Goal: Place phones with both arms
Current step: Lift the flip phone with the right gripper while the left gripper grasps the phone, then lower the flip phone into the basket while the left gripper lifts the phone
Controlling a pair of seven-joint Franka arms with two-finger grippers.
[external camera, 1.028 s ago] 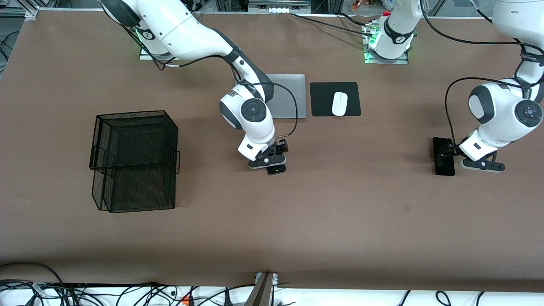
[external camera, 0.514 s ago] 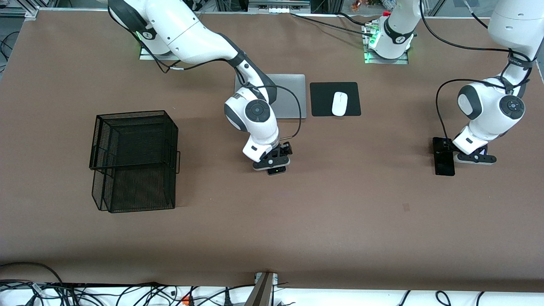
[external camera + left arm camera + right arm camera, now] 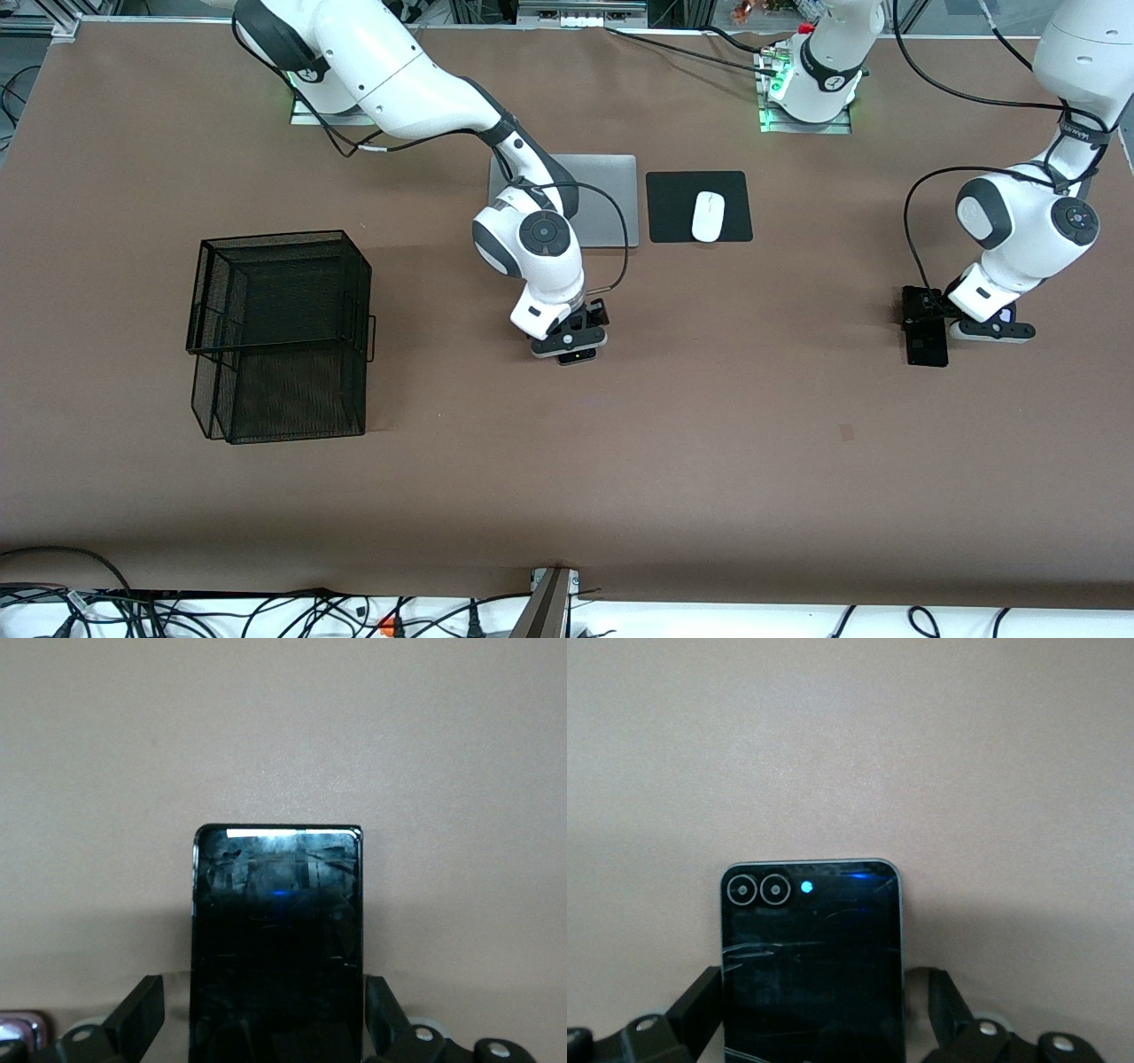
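Note:
The long slim black slab phone (image 3: pixel 927 344) lies on the brown table near the left arm's end. My left gripper (image 3: pixel 923 310) is low over its farther end. In the left wrist view the slab (image 3: pixel 276 904) lies between the open fingers (image 3: pixel 142 1019) of my left gripper (image 3: pixel 264 992). The small black folded phone (image 3: pixel 577 357) lies mid-table. My right gripper (image 3: pixel 571 344) is low over it, open, and straddles the phone (image 3: pixel 813 939) in the right wrist view (image 3: pixel 824 983). A pale lilac corner (image 3: pixel 19 1028) shows at the edge of the left wrist view; the rest is hidden.
A black wire mesh basket (image 3: pixel 279 337) stands toward the right arm's end. A grey laptop (image 3: pixel 609 202) and a black mouse pad (image 3: pixel 673 208) with a white mouse (image 3: pixel 708 215) lie nearer the robots' bases.
Both arms have come down closer to their phones. The right hand has shifted a little over the folded phone. The left hand has drawn in over the slab's farther end.

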